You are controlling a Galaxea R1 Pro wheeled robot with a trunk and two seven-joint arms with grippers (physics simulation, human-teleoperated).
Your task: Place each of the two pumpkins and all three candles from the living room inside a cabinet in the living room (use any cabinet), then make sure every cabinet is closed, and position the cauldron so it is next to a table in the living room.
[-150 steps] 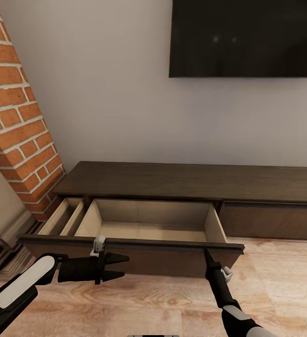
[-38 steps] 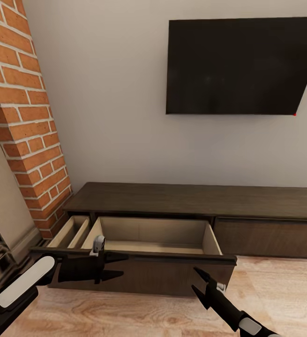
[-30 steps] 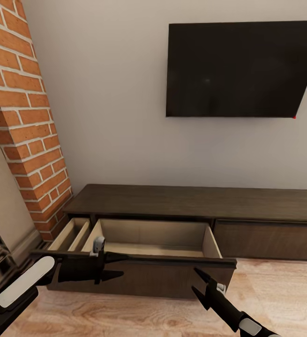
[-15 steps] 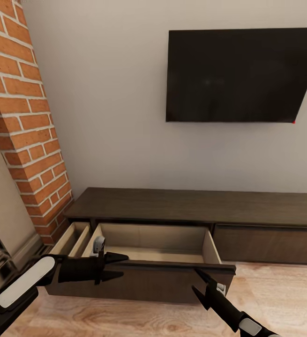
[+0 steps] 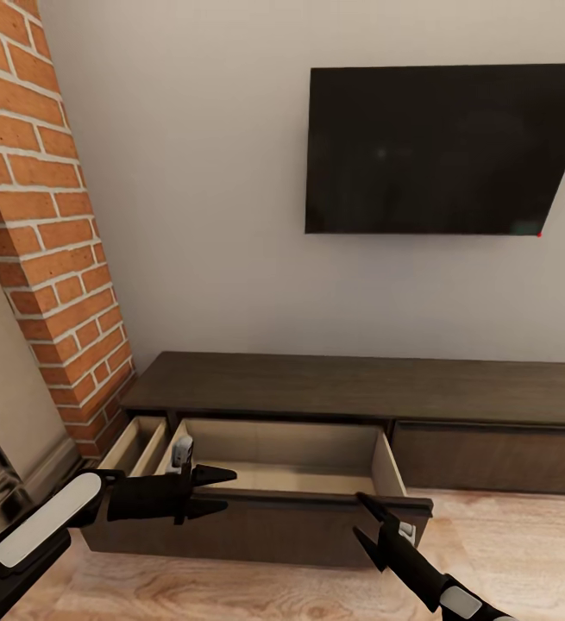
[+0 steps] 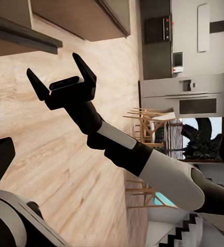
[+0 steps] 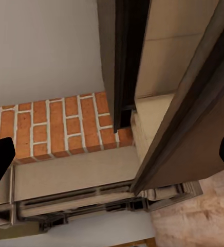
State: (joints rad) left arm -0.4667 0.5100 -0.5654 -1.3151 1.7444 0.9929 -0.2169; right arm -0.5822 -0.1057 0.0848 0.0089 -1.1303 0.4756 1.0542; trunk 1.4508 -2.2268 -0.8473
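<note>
The cabinet (image 5: 351, 386) runs long and low along the wall, dark brown. Its left drawer (image 5: 269, 511) is pulled out, and its pale tan inside (image 5: 282, 448) holds nothing that I can see. My left gripper (image 5: 228, 489) hovers open just in front of the drawer front, near its left part. My right gripper (image 5: 359, 515) is open too, close to the drawer's right corner; the left wrist view shows it (image 6: 53, 64) over the floor. In the right wrist view the drawer front's edge (image 7: 194, 118) lies ahead. The pumpkins, candles, cauldron and table are out of view.
A black TV (image 5: 437, 148) hangs on the wall above the cabinet. A brick fireplace (image 5: 45, 233) stands at the left, close to the drawer's end. Light wood floor (image 5: 506, 543) spreads in front. A second drawer front (image 5: 489, 457) at the right is closed.
The whole view has drawn back and risen, so the camera moved. My right gripper has come off the drawer's top edge, dropped lower and now stands open. The drawer stays pulled out.
</note>
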